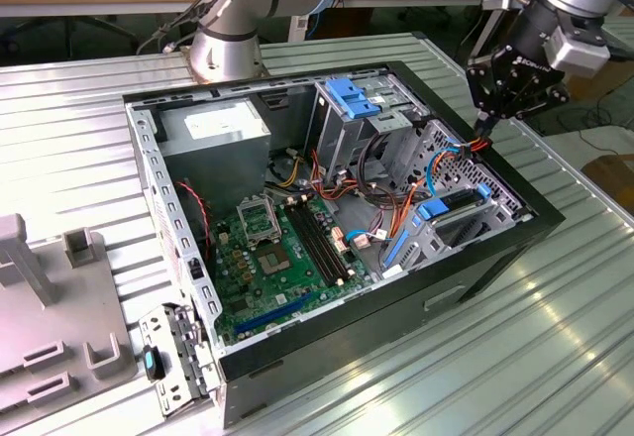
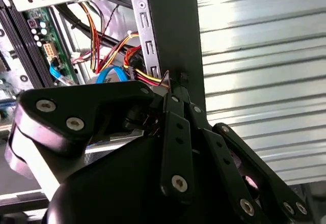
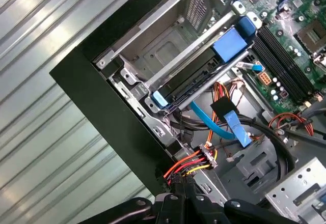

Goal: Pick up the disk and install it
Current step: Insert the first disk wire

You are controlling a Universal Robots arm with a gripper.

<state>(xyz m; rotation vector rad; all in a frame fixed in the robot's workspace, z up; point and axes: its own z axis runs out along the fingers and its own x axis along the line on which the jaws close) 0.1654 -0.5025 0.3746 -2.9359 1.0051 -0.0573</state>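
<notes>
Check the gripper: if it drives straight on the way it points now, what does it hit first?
Most likely the red, yellow and orange wire bundle and its connector, right ahead of the gripper beside the case's black wall. Depth is unclear; it may already touch the wires.

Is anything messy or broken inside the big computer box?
Nothing looks broken. But a bundle of red, yellow and orange wires lies loose against the black metal computer case's rim, and a flat blue cable seems to hang free beside it.
</notes>
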